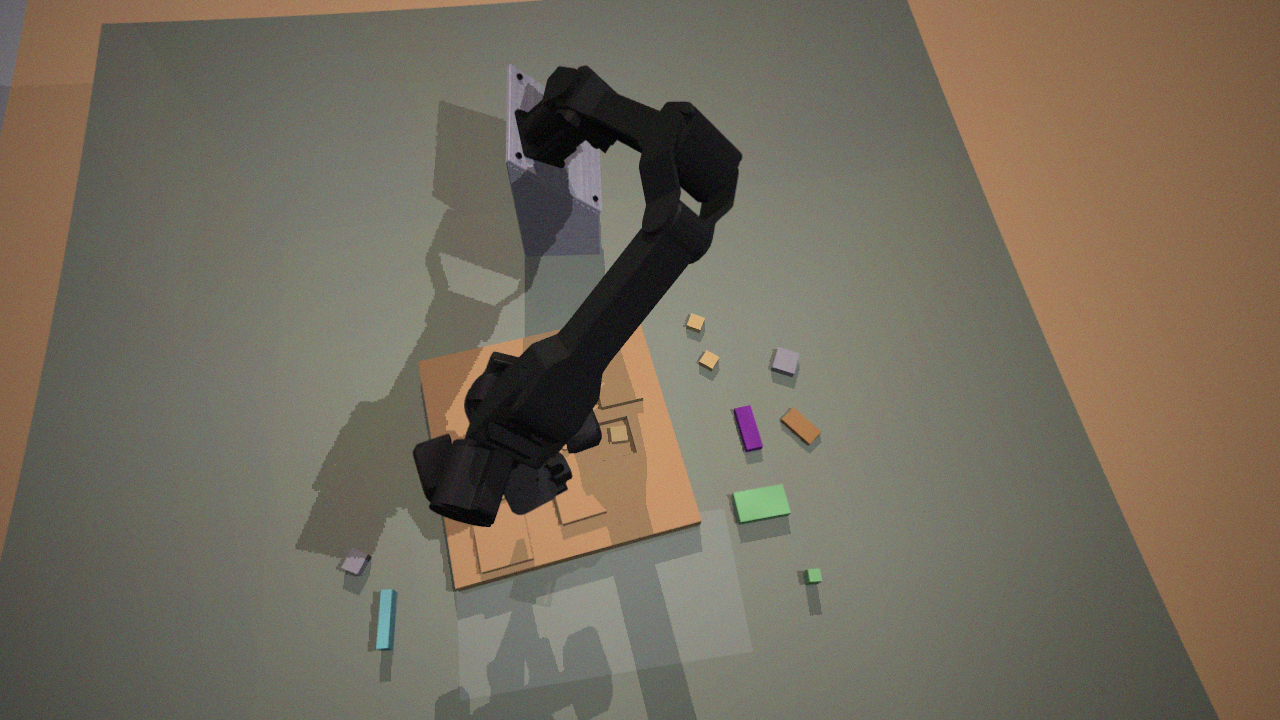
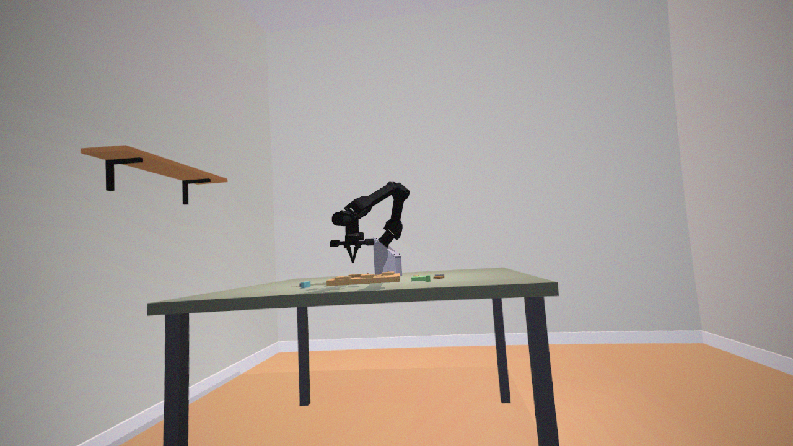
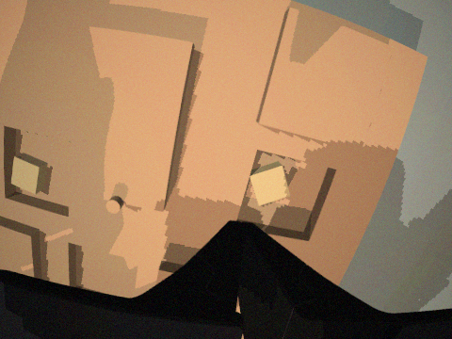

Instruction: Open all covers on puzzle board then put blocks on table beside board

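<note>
Hiding board wells: black arm (image 1: 626,295) (image 2: 380,196).

Table (image 1: 223,268) (image 2: 277,299): 1, on 4 legs (image 2: 176,376), 2 near, 2 far. Board (image 1: 666,501) (image 2: 363,280) (image 3: 226,94): 1. Pale yellow blocks (image 1: 618,433) (image 3: 24,175) in wells: 2 seen close up, 1 of them visible from above. Upright peg (image 3: 113,204): 1 seen. Loose pieces, 9 counted. Right of board, 7: 2 tan cubes (image 1: 695,322), 1 grey block (image 1: 785,361), 1 purple bar (image 1: 748,428), 1 brown bar (image 1: 800,426), 2 green pieces (image 1: 761,504). Left, 2: 1 grey cube (image 1: 355,563), 1 cyan bar (image 1: 385,618) (image 2: 305,284). Wall shelf (image 2: 155,163), left: 1, on 2 brackets (image 2: 109,174).
</note>
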`<state>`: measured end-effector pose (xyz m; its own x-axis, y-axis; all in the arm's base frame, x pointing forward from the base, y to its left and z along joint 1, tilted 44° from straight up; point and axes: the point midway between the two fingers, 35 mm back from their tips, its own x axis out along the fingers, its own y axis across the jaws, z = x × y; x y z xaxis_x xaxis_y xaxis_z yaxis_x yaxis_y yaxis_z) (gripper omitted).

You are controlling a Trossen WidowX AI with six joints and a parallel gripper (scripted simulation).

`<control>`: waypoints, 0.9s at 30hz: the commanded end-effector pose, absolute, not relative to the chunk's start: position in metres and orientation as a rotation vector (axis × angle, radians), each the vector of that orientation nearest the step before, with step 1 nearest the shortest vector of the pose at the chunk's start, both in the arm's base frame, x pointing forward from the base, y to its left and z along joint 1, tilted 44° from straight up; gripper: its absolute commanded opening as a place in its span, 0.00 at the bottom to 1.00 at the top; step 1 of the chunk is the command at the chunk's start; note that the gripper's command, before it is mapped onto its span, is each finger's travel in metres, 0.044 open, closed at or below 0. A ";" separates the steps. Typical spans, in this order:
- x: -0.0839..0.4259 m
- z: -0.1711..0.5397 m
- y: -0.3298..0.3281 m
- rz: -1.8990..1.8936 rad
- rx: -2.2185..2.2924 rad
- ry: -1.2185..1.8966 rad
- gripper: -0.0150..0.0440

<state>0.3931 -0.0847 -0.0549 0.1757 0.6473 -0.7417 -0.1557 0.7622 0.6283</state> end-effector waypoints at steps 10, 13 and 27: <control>0.395 -0.069 -0.098 1.258 -0.606 0.636 0.25; 0.395 -0.070 -0.100 1.318 -0.739 0.536 0.25; 0.394 -0.075 -0.104 1.481 -1.189 0.160 0.25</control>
<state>0.3919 -0.0992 -0.0711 0.1778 0.6518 -0.7372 -0.9828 0.0800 -0.1663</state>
